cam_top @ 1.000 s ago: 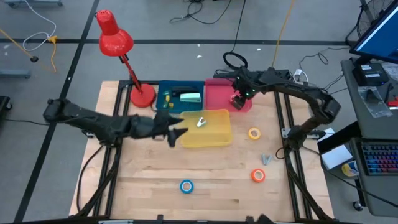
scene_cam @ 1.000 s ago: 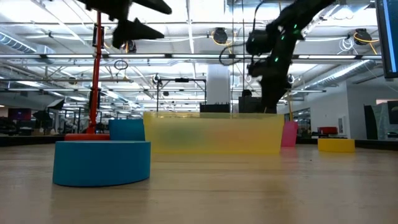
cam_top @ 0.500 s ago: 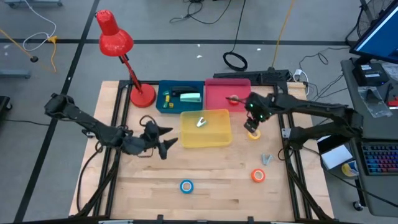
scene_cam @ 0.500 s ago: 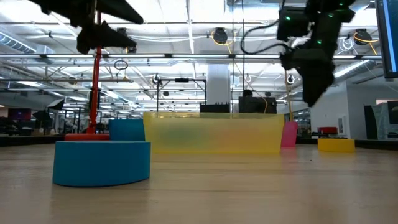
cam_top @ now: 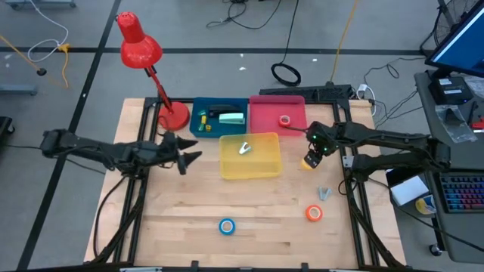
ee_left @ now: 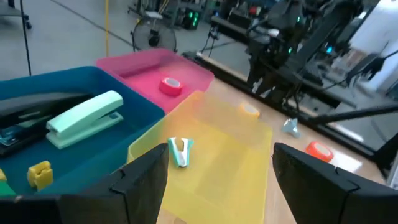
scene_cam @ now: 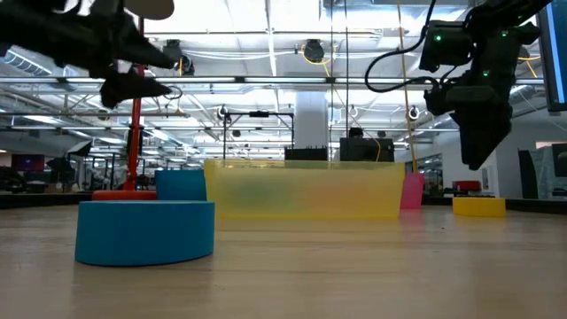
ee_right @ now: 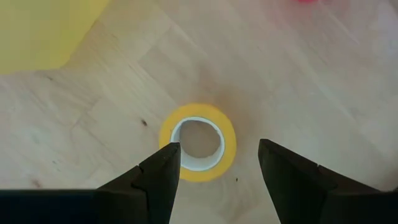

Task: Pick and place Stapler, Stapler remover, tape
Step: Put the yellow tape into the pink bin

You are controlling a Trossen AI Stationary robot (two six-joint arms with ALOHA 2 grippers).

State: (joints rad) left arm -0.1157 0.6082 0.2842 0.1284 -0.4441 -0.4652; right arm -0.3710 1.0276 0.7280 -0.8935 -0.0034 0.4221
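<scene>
Jaws spread wide on left gripper [cam_top: 189, 155], hovering empty beside blue bin [cam_top: 198, 111]. Further right, right gripper [ee_right: 214, 163] parted too, hanging straight over yellow tape [ee_right: 197, 140] on bare wood near yellow tray [cam_top: 266, 168]. Could clip the ring's rim and skid it if dropped off-centre.

From above you can't see the yellow tape roll [cam_top: 309, 162] whole, the right hand [cam_top: 314, 155] covers most of it, and in the low view the yellow bin [scene_cam: 306, 189] is blurred and hides whatever lies behind it on the table [scene_cam: 354, 266].
</scene>
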